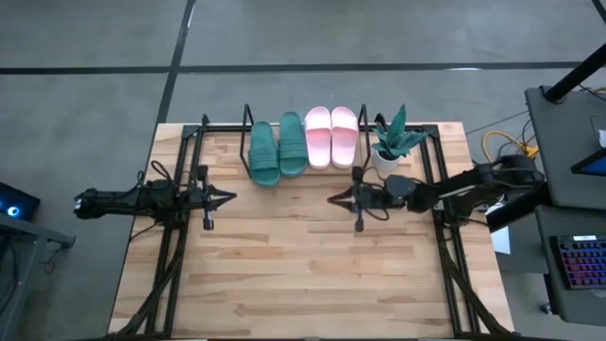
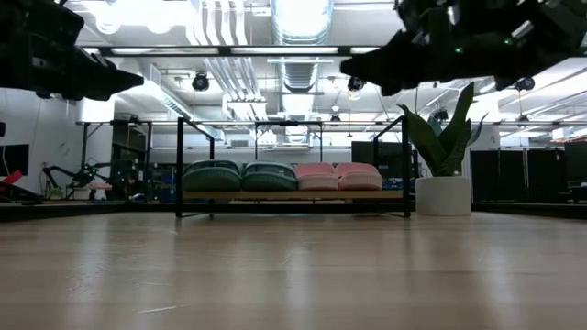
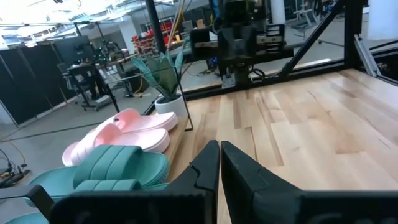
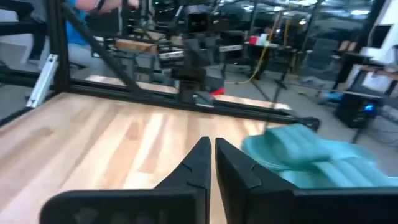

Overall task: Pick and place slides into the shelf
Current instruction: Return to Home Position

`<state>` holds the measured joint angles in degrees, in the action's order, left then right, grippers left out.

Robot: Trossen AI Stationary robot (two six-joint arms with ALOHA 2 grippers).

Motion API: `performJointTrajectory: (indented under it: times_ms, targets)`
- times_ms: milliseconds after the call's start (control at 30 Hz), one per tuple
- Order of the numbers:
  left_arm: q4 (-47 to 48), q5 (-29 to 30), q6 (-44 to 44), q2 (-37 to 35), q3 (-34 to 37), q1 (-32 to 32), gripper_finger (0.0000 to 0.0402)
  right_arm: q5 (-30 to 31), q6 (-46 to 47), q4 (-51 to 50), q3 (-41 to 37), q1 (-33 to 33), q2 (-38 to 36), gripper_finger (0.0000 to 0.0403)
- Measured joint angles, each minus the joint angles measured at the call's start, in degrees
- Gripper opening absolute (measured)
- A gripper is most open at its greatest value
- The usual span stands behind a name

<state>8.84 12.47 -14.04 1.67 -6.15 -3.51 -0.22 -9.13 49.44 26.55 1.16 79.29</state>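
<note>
Two dark green slides (image 1: 277, 149) and two pale pink slides (image 1: 330, 135) lie side by side on the shelf (image 1: 248, 121), a low black rod rack over a wooden board at the table's far edge; the low view shows them in a row (image 2: 284, 176). My left gripper (image 1: 230, 198) hovers shut above the table's left half, pointing right. My right gripper (image 1: 331, 199) hovers shut near the middle, pointing left. Both are empty. The left wrist view shows my left gripper (image 3: 219, 149) with green (image 3: 118, 167) and pink slides (image 3: 127, 129) beside it.
A potted plant in a white pot (image 1: 390, 142) stands on the table just right of the shelf. The black arm frames (image 1: 180, 237) run along the left and right sides. The wooden table top (image 1: 303, 275) is bare in front of the grippers.
</note>
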Motion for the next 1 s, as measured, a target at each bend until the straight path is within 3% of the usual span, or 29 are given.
performJointTrajectory:
  times_ms: [133,267,433,667,833,1000]
  targets:
    - [1.0,0.0,0.0,0.0,0.0,0.0,0.0001,1.1,-1.4,-2.5,-4.5,-1.0,-7.7,0.0009]
    - [0.8,0.0,0.1,0.0,0.0,0.0,0.0001,6.4,-2.3,-6.0,-10.8,-0.4,-19.7,0.0009]
    - [0.8,0.1,0.2,0.1,0.0,0.0,0.0001,6.7,-0.5,-11.5,-18.0,0.1,-32.8,0.0009]
    - [1.0,1.4,0.2,0.2,0.0,0.0,0.0001,8.8,-0.7,-23.1,-20.0,0.1,-48.8,0.0008]
    - [1.3,1.4,0.2,0.2,0.0,0.0,0.0001,8.9,-0.3,-31.0,-21.0,0.1,-56.1,0.0008]
    - [1.3,1.6,0.6,0.2,0.0,0.0,0.0001,8.8,-1.1,-31.4,-24.0,0.1,-60.2,0.0008]
